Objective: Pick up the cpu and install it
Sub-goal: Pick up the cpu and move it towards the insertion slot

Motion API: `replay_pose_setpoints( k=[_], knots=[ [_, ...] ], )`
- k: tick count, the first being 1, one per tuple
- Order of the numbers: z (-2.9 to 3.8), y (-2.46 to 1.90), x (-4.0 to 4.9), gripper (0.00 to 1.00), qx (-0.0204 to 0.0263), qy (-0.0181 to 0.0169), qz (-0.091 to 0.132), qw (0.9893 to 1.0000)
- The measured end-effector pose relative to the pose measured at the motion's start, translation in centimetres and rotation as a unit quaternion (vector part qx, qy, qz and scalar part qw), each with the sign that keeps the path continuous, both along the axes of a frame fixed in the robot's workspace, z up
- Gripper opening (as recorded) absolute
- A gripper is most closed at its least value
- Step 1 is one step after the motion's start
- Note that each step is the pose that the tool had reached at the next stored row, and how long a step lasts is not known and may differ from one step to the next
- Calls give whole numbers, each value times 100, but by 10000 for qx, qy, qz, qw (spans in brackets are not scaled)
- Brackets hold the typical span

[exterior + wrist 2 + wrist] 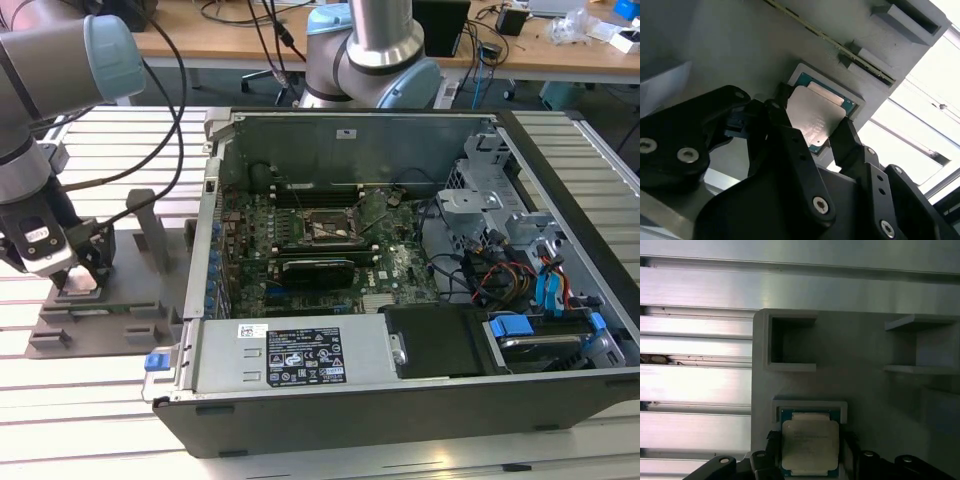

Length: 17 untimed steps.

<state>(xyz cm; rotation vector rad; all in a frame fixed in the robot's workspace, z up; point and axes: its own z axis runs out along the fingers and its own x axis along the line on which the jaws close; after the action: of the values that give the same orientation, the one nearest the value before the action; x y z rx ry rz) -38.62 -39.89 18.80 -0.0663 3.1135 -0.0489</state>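
Claw [810, 120] straddles the cpu [810, 440] in the tray [865, 405] recess; whether it grips, cannot tell.

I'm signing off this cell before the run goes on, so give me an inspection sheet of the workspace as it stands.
Surface: slatted metal table, carrying a grey tray and an open computer case.
Job's things: the cpu lies flat in a recess of the tray; the motherboard is exposed inside the case.
Clutter: small odds and ends on the desk behind.
Claw: the claw is down at the tray, right over the cpu.
Cables: black leads hang by the arm; a coloured wire bundle sits inside the case.
Surroundings: a wooden desk behind the table.
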Motion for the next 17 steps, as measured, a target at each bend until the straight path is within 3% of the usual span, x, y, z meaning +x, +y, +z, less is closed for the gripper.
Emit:
replay_pose_setpoints(
  k=[11,14,17],
  knots=[
    [-8,0,2,55,1,-4,1,10000],
    [51,0,3,55,-1,-6,2,10000],
    [69,0,3,55,0,-6,2,10000]
  ],
)
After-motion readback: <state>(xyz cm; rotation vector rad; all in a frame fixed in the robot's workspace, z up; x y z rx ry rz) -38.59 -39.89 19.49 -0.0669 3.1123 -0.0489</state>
